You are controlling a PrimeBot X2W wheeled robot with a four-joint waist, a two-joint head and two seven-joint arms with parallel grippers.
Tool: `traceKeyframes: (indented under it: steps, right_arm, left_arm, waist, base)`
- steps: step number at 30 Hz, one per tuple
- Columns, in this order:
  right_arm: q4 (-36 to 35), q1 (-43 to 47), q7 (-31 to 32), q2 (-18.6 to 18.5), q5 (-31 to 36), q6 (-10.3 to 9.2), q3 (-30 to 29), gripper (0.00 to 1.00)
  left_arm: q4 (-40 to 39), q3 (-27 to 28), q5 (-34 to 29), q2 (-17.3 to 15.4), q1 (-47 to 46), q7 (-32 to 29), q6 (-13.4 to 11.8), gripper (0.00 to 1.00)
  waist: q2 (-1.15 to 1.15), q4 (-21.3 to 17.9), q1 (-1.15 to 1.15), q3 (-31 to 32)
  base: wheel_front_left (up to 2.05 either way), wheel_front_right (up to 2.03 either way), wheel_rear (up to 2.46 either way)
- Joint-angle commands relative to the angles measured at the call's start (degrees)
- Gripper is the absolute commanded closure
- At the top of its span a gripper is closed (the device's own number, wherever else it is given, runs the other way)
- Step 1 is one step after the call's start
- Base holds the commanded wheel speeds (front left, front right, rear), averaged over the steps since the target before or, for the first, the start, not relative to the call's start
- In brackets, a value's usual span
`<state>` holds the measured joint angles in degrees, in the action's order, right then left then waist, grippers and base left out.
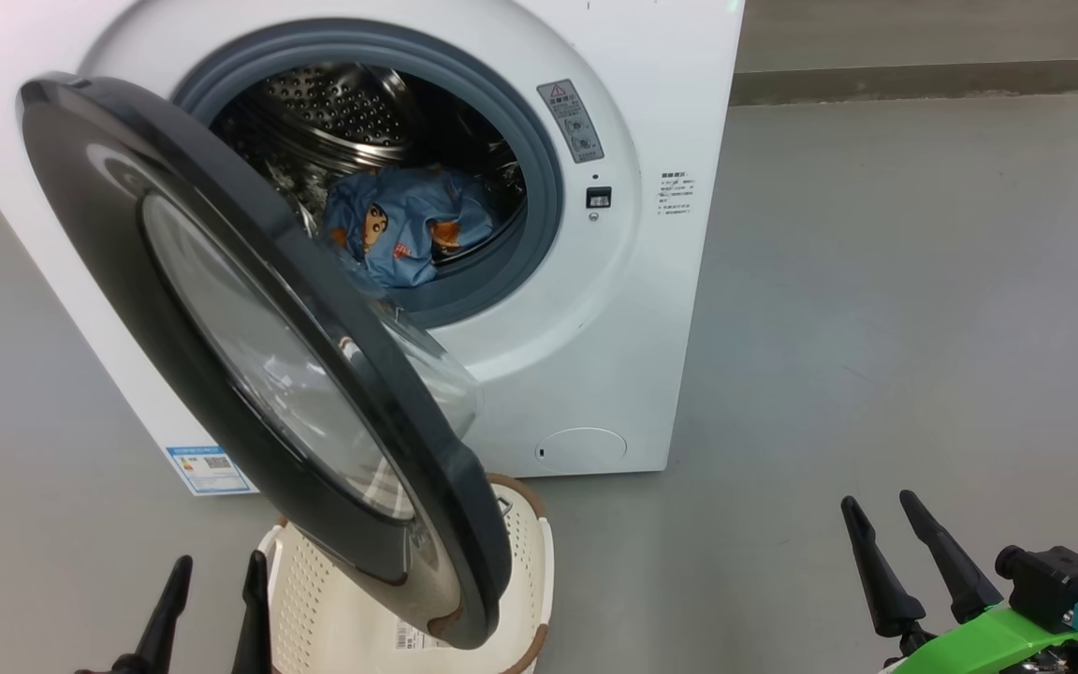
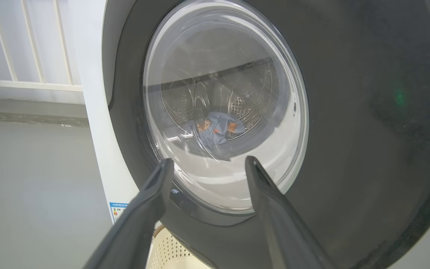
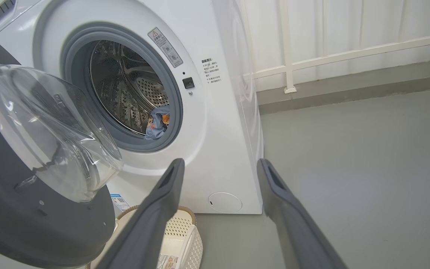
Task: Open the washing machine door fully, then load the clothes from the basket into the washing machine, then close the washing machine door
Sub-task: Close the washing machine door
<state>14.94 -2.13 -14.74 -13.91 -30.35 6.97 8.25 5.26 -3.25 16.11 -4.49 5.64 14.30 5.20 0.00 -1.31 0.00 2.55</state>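
The washing machine (image 1: 595, 309) stands with its door (image 1: 80, 159) swung partly out toward me, black rim and glass bowl in front of the drum mouth. The clothes (image 1: 399, 234), blue with orange figures, lie inside the steel drum. They show again through the door glass (image 2: 217, 129) and past the gasket (image 3: 159, 121). The basket (image 1: 525, 562) sits on the floor under the door's lower edge, partly hidden; its visible inside holds no cloth. My left gripper (image 1: 221, 562) is open, just left of the basket, facing the door's outer side (image 2: 349, 112). My right gripper (image 1: 876, 501) is open, low at the right.
Grey floor (image 1: 876, 281) stretches to the right of the machine. A white railing (image 3: 312, 63) and a low kerb run behind it. A round service flap (image 1: 581, 447) sits low on the machine's front. The basket (image 3: 185, 231) stands left of my right fingers.
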Motion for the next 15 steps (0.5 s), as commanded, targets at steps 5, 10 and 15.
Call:
traceKeyframes:
  steps: [5,10,15]
  right_arm:
    - [-1.39,-1.46,-0.26,-0.72,0.71,0.52,0.72,0.0]
    - [-1.42,-1.35,-0.26,-0.72,0.84,0.52,0.81,0.0]
    - [-1.24,-1.45,-0.26,-0.9,0.89,0.52,0.94,0.0]
  left_arm:
    - [-0.95,2.6,-1.39,0.34,-1.55,0.69,0.92,0.0]
    - [-1.02,2.97,-2.28,0.73,-1.6,0.7,1.42,0.0]
    - [-1.02,3.26,-2.68,0.96,-1.54,0.7,1.68,0.0]
  waist:
    - [0.0,0.1,0.0,-0.02]
    - [0.0,0.2,0.0,-0.02]
    - [0.0,0.27,0.0,0.05]
  base:
    - [0.0,0.0,0.0]
    - [0.0,0.0,0.0]
    - [0.0,0.0,0.0]
